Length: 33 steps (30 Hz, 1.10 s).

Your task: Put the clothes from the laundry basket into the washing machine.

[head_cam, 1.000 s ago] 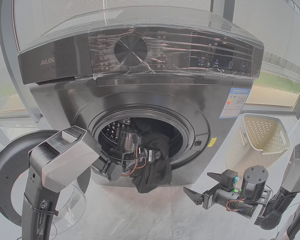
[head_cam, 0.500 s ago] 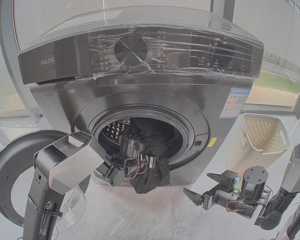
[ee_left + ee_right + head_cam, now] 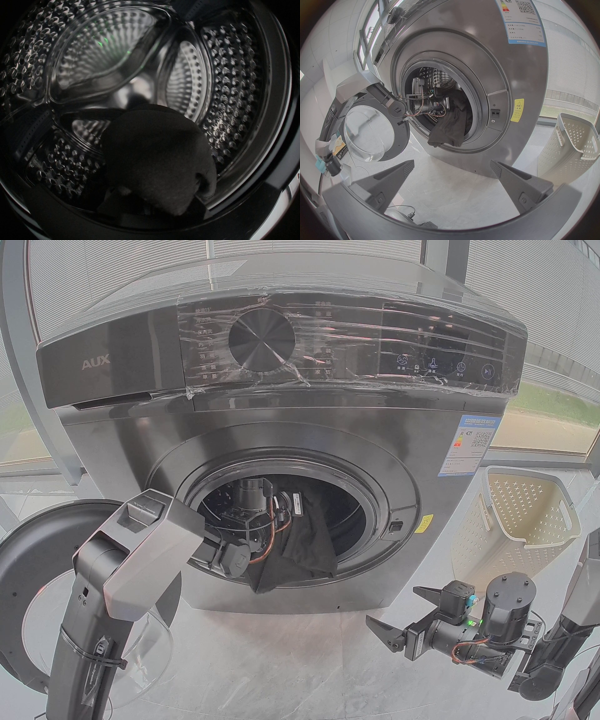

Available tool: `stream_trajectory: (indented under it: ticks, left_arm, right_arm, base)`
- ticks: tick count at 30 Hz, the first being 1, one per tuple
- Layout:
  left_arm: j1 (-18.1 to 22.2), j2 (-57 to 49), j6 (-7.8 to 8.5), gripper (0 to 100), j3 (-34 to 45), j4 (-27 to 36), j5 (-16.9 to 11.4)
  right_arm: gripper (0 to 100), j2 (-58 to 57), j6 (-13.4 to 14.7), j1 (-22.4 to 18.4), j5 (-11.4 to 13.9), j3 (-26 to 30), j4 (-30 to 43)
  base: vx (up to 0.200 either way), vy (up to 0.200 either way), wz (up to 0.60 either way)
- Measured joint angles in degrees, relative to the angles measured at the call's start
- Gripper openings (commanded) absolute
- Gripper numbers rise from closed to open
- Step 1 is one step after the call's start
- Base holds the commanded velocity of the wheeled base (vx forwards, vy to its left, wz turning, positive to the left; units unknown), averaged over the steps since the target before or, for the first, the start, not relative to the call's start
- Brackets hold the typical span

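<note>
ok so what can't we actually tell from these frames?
- Left hand: whether it grips the cloth. In the head and left wrist views the cloth covers it.
- Drum floor: whether anything lies under the cloth. In the left wrist view it is dark and covered.
- Basket bottom: in the head view the right arm blocks it, and in the right wrist view the edge cuts it off.

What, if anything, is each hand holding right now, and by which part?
The left hand holds the black garment by its bunched upper end; the right hand is open and empty.
</note>
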Motion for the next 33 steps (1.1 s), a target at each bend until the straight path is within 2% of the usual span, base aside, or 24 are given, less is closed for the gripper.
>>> stream_trajectory:
  ticks: [2,3,10,14,18,22,29,30,33]
  left_arm:
    - [0.7,0.1,-0.20,0,-1.1,-0.3,0.3]
    - [1.0,0.2,-0.30,100,-1.2,-0.4,0.4]
    - [0.6,0.0,-0.80,100,0.6,-0.2,0.3]
    - [-0.2,-1.1,-0.68,100,5.0,0.5,-0.4]
    - [-1.1,-3.4,-0.20,100,11.8,2.1,-1.8]
    - [-2.4,-6.1,0.95,100,17.9,4.7,-3.8]
    - [-3.2,-7.3,1.56,100,20.9,5.3,-4.4]
    - [-3.1,-7.1,1.63,0,20.9,5.3,-4.3]
    - [-3.0,-6.4,2.00,0,20.5,5.3,-4.4]
  right_arm:
    - [100,0.0,0.0,0.1,0.0,0.0,0.0]
    - [100,0.0,0.0,0.1,0.0,0.0,0.0]
    - [100,0.2,0.1,0.1,0.0,0.0,0.0]
    - [100,0.2,0.1,0.1,0.0,0.0,0.0]
    - [100,0.3,0.1,0.2,0.0,0.0,0.0]
    - [100,0.3,0.1,0.4,0.0,0.2,0.0]
    - [100,0.5,0.1,0.7,0.0,0.4,0.0]
    - [100,0.6,0.1,0.7,0.0,0.4,0.0]
    - [100,0.8,0.1,0.7,0.0,0.4,0.0]
  base:
    - [0.000,0.000,0.00]
    - [0.000,0.000,0.00]
    - [0.000,0.000,0.00]
    - [0.000,0.000,0.00]
    - [0.000,0.000,0.00]
    - [0.000,0.000,0.00]
    - [0.000,0.000,0.00]
    - [0.000,0.000,0.00]
    - [0.000,0.000,0.00]
